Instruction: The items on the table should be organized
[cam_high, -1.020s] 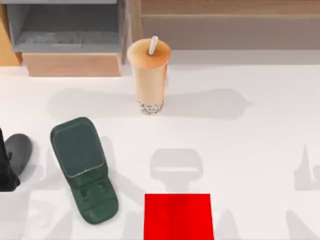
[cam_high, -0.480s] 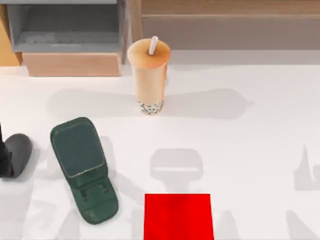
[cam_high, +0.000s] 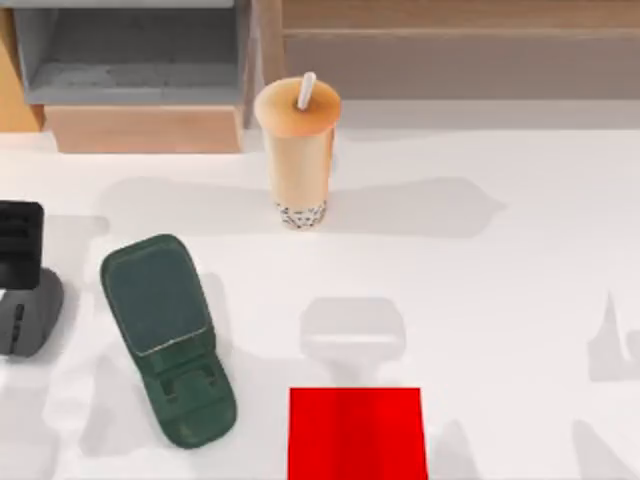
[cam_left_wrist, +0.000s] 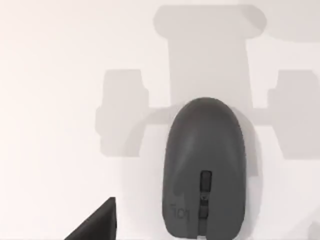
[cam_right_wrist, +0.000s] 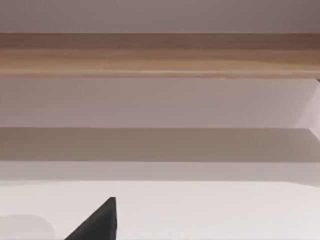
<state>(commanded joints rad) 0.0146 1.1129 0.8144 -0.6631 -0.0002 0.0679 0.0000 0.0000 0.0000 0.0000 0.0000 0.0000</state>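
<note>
Fingertip-dark metal shows as 1 black wedge at the edge of the left wrist view, a finger (cam_left_wrist: 97, 222) of the left gripper; how far that gripper stands open I cannot tell, and nothing is seen in its hold. Part of the left arm (cam_high: 20, 245) appears at the far left of the top view, over the table (cam_high: 480, 300). Just beneath it lies the dark grey mouse (cam_left_wrist: 205, 167), flat on the white surface, its scroll wheel a small dark slot down the middle. Faint raised marks sit near its front edge (too dim to read as letters).

Right of the mouse in the top view, close but apart, lies the dark green phone stand (cam_high: 165, 335), tilted, its cradle end toward the near edge. Farther right, at the near edge, is the red square mat (cam_high: 357, 432), flat and bare. The tan bubble-tea cup (cam_high: 298, 150) stands upright near the back of the table, its white straw (cam_high: 306, 90) poking from the lid and dark pearls showing at its base. Behind it runs the wood-and-grey shelf unit (cam_high: 140, 70), with an open grey compartment at the back left.

The table is plain white, crossed by soft grey shadows. The right wrist view looks along it to a wooden rail and pale wall, with 1 black wedge of the right gripper's finger (cam_right_wrist: 97, 222) at its edge.
</note>
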